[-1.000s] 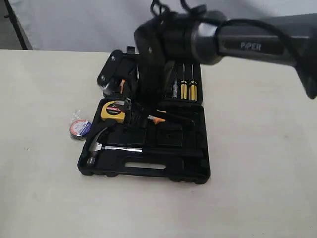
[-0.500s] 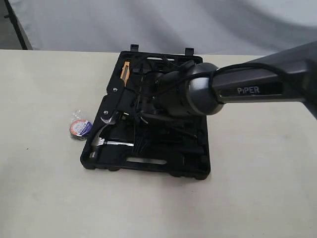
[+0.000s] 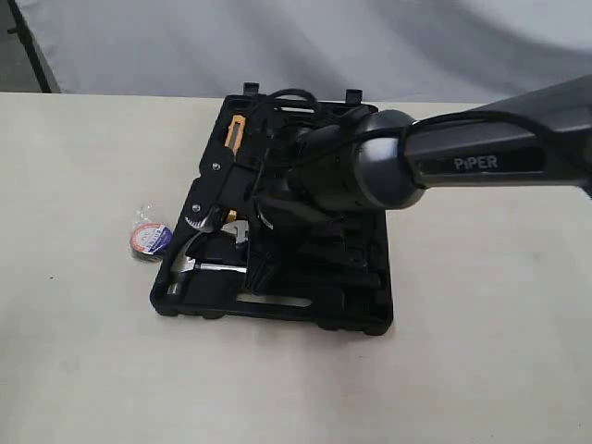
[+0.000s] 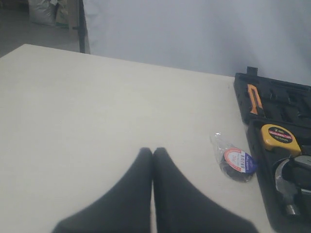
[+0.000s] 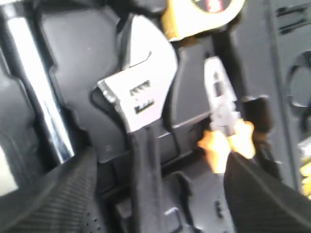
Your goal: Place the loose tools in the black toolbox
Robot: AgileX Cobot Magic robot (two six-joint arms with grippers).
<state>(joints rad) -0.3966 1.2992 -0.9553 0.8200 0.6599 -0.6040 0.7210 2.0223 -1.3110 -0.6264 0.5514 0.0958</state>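
Lowered since a second ago, the right arm now lies across the black toolbox (image 3: pixel 363 320) and hides most of its recesses from the exterior camera. The right gripper (image 5: pixel 160 155) is spread wide, with a finger on each side of the wrench (image 5: pixel 138 102). The wrench lies in the case beside the hammer (image 3: pixel 181 263); blur hides whether the fingers touch it. The tape roll (image 3: pixel 148 239) sits on the table (image 3: pixel 92 351), just left of the case. The left gripper (image 4: pixel 153 154) is pressed closed on nothing.
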